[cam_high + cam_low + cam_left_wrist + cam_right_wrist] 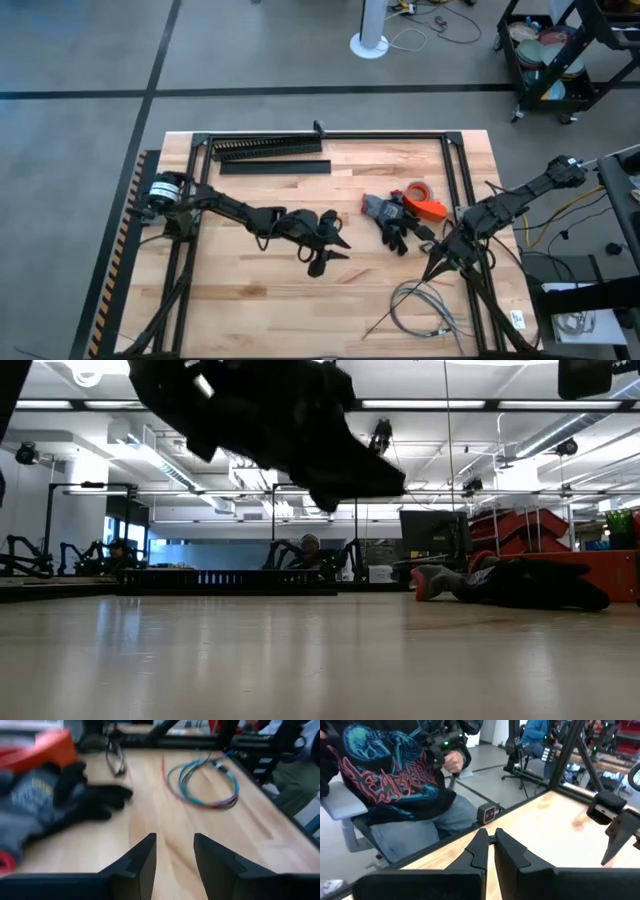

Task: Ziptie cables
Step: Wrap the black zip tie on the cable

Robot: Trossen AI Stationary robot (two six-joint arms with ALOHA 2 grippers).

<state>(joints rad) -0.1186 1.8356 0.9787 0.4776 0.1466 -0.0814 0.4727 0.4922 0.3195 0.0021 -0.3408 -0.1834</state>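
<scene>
The cables [425, 305] lie in a loose loop flat on the table near its front right. In the left wrist view the cables [205, 782] show as blue, red and green wires. A thin dark strip [378, 326], perhaps a ziptie, reaches from my right gripper past the loop's left side. My left gripper [330, 250] hovers open above the table's middle, left of the cables, with nothing between its fingers [145, 857]. My right gripper [435, 262] stands shut just beyond the cables, toward the far edge. It holds the thin strip between its fingers [480, 847].
Dark gloves [393, 220], an orange tool [427, 208] and a tape roll [418, 189] lie right of centre. A black toothed duct [265, 148] and its cover [275, 167] lie at the far edge. A seated person [395, 785] shows beyond the table's edge.
</scene>
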